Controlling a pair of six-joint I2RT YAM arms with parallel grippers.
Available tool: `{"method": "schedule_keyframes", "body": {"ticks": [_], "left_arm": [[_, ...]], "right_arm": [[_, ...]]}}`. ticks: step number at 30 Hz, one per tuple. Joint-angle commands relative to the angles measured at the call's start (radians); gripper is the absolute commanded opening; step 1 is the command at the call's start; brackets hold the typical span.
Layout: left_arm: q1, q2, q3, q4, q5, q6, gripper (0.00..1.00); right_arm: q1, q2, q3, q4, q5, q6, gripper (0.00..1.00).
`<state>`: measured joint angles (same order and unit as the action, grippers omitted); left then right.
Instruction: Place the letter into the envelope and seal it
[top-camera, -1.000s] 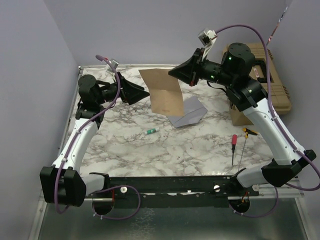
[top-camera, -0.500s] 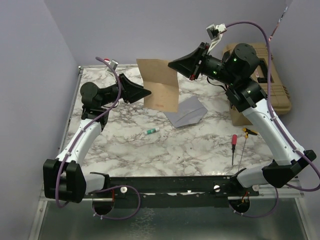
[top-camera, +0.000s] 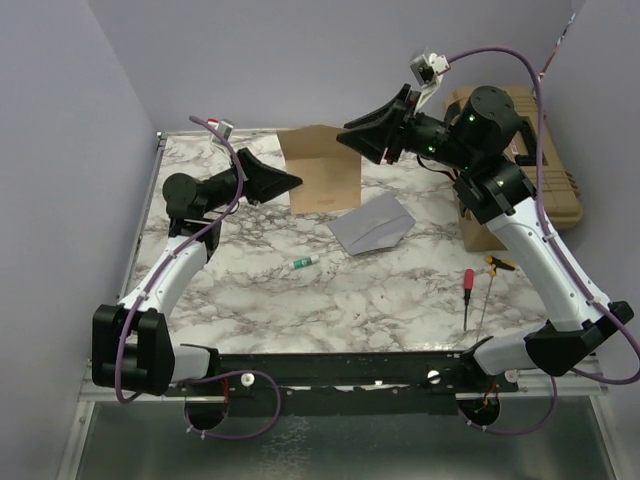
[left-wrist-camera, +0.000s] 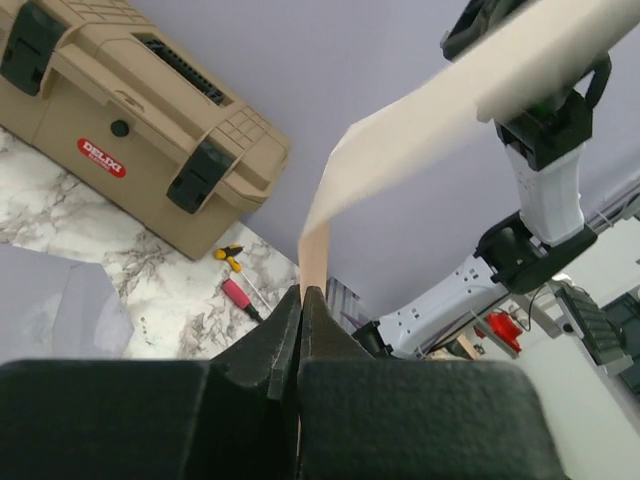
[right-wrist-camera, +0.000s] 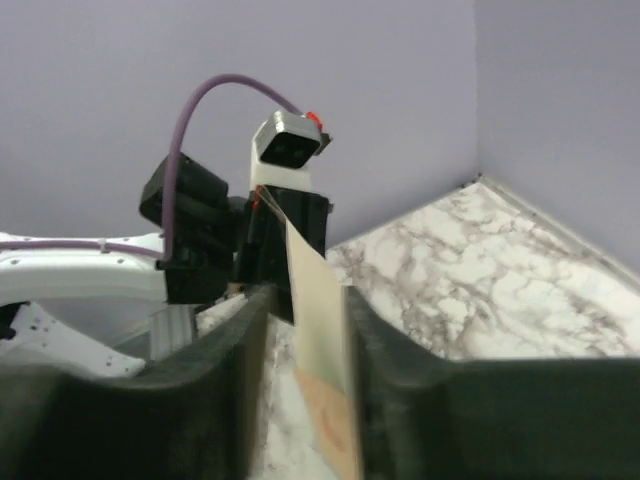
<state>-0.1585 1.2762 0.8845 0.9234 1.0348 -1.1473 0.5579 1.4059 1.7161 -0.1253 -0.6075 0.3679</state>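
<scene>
A plain tan kraft-paper letter (top-camera: 322, 175) hangs upright over a glossy white-and-grey marbled tabletop (top-camera: 400, 290), enclosed by matte lavender walls. The left end effector (top-camera: 298, 182) pinches its left edge, and the right end effector (top-camera: 343, 135) stands slightly spread around its upper right edge. The grey-lavender envelope (top-camera: 372, 224) lies flat nearby.

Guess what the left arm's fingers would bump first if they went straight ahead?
The tan letter that the left arm's fingers pinch; past it, probably the right arm's fingers facing them, though depth is unclear.
</scene>
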Motion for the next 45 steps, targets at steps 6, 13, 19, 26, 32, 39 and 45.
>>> {"method": "schedule_keyframes", "body": {"ticks": [6, 13, 19, 26, 32, 39, 45], "left_arm": [[0.022, 0.071, 0.073, 0.042, -0.039, 0.007, 0.00], [0.024, 0.101, 0.126, 0.037, -0.045, 0.004, 0.00], [0.024, 0.078, 0.115, 0.035, -0.070, -0.016, 0.00], [0.024, 0.015, 0.035, 0.003, -0.247, -0.062, 0.00], [0.023, -0.029, -0.011, 0.000, -0.339, -0.133, 0.00], [0.023, -0.047, -0.039, -0.001, -0.364, -0.188, 0.00], [0.022, -0.058, -0.042, -0.001, -0.373, -0.227, 0.00]], "right_arm": [[-0.004, -0.065, 0.010, -0.352, -0.141, -0.402, 0.70], [-0.004, -0.057, -0.018, -0.364, 0.094, -0.296, 0.68], [-0.004, 0.012, -0.044, -0.273, 0.233, 0.040, 0.68], [-0.003, 0.019, -0.194, -0.031, 0.119, 0.341, 0.69], [-0.003, 0.039, -0.293, 0.175, 0.013, 0.536, 0.69], [0.000, 0.065, -0.346, 0.343, -0.044, 0.632, 0.56], [0.014, 0.089, -0.355, 0.401, -0.069, 0.648, 0.57]]}}
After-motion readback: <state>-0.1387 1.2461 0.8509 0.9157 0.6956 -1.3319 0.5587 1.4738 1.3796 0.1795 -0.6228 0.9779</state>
